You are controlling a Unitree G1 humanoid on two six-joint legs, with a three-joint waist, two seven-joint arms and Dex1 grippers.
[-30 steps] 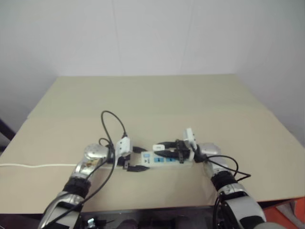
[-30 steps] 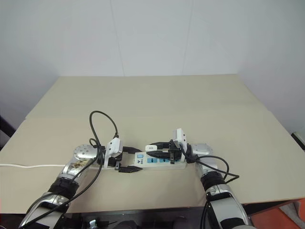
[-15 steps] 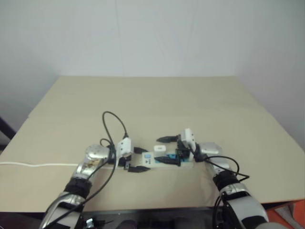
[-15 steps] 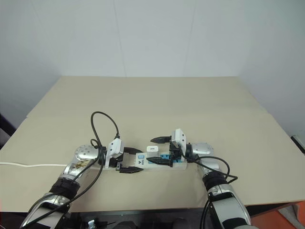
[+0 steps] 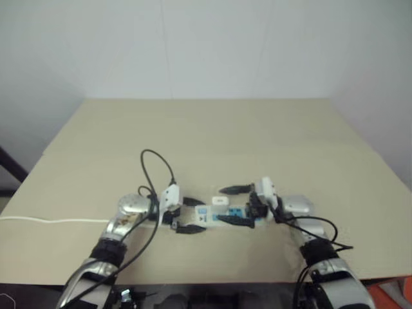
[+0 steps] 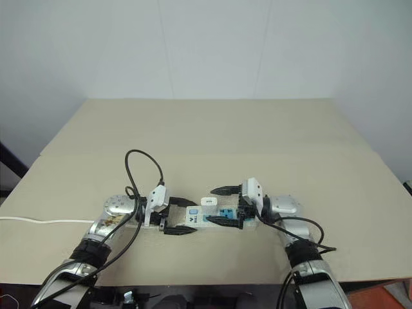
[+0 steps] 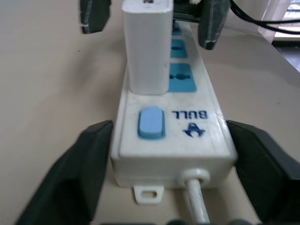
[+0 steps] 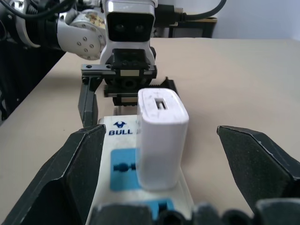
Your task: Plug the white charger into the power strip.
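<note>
Small white boxy plastic charger (image 8: 161, 140) standing upright in the socket face next to the blue end switch (image 7: 151, 123) of the long white plastic power strip (image 7: 187, 126); seated by the look of it, prongs out of sight, so plugged in as far as can be judged. Strip lying flat on the beige worktop (image 6: 212, 138), near its front edge, thin white cord (image 6: 38, 221) trailing off toward the robot's left.

Changed over the last second: right claw (image 6: 221, 205), clamped on the charger a second ago, now spread wide, black fingers standing either side of the charger without touching it, and drawn back a little toward the robot's right. Left claw (image 6: 182, 216) likewise opened from a steadying grip to a wide stance, fingers flanking the switch end of the strip, with no visible gap at its sides in the left wrist view. Charger left standing on its own in the same socket, not tipped.

Meaning for the task: insertion apparently complete, both holds released. Remaining only to pull both claws clear without nudging charger or strip; main risk a fingertip catching the charger on the way out.
</note>
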